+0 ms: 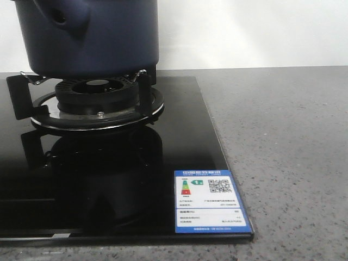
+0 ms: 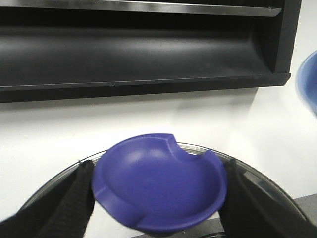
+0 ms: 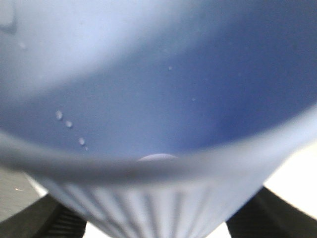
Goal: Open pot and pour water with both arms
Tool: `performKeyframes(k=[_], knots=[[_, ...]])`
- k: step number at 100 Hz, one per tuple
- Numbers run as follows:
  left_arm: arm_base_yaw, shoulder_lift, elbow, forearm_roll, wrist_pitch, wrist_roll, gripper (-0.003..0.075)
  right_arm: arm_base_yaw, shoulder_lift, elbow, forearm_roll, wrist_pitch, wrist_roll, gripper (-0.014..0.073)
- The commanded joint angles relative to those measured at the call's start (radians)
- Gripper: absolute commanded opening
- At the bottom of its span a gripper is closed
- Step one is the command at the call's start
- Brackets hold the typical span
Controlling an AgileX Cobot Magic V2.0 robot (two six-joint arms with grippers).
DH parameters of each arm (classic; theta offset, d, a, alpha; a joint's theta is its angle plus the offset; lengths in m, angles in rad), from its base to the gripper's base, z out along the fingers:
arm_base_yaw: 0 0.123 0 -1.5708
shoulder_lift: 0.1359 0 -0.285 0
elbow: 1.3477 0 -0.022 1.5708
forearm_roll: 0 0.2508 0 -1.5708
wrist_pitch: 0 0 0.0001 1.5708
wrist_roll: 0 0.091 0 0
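Front view: the pot [image 1: 89, 35], dark navy with matte walls, sits on the burner grate [image 1: 144, 87] of a black glass cooktop [image 1: 109, 179]. Only its lower body is in frame; the top is cut off, so the opening cannot be checked here. A stubby side protrusion with a round hole [image 1: 61, 17] shows at the upper left of the pot wall. The round burner [image 1: 97, 98] lies directly under the pot base. An energy label sticker [image 1: 209, 201] sits on the cooktop's near right corner. The cooktop is set into a grey speckled counter [image 1: 288, 152]. Neither arm shows in this view.

Left wrist view: the left gripper [image 2: 158, 198] pinches the round dark blue knob of the pot's lid [image 2: 158, 191], one black finger [image 2: 74, 203] against each side of the knob. The knob has a notch cut in its far edge and the lid shows its outer face to the camera. Behind it are a white wall and a black shelf or hood [image 2: 143, 44]. A blurred pale blue edge [image 2: 308, 79] enters at the frame's right side.

Right wrist view: the right gripper [image 3: 158, 223] clamps a pale blue ribbed cup [image 3: 158, 203], dark fingers [image 3: 44, 223] pressed on both flanks of the ribbed wall. The cup fills the frame, very blurred; a few droplets [image 3: 64, 120] cling to the inner wall. Water level inside: cannot tell
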Motion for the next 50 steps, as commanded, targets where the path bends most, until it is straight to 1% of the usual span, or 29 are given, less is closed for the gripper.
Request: performKeyframes(k=[1, 11, 16, 39, 50], knots=[[0.002, -0.020, -0.037, 0.001, -0.101, -0.003, 0.0328, -0.050, -0.092, -0.008, 0.108, -0.081, 0.038, 0.0327], [0.002, -0.020, -0.037, 0.001, -0.101, -0.003, 0.0328, -0.107, -0.160, 0.052, 0.253, -0.197, 0.044, 0.0327], [0.002, -0.020, -0.037, 0.001, -0.101, -0.003, 0.0328, -0.136, -0.193, 0.090, 0.283, -0.251, 0.074, 0.0327], [0.002, -0.020, -0.037, 0.001, -0.101, -0.003, 0.0328, -0.293, -0.355, 0.326, 0.287, -0.436, 0.250, 0.0327], [0.002, -0.020, -0.037, 0.001, -0.101, -0.003, 0.0328, -0.375, -0.427, 0.461, 0.287, -0.542, 0.304, 0.0327]])
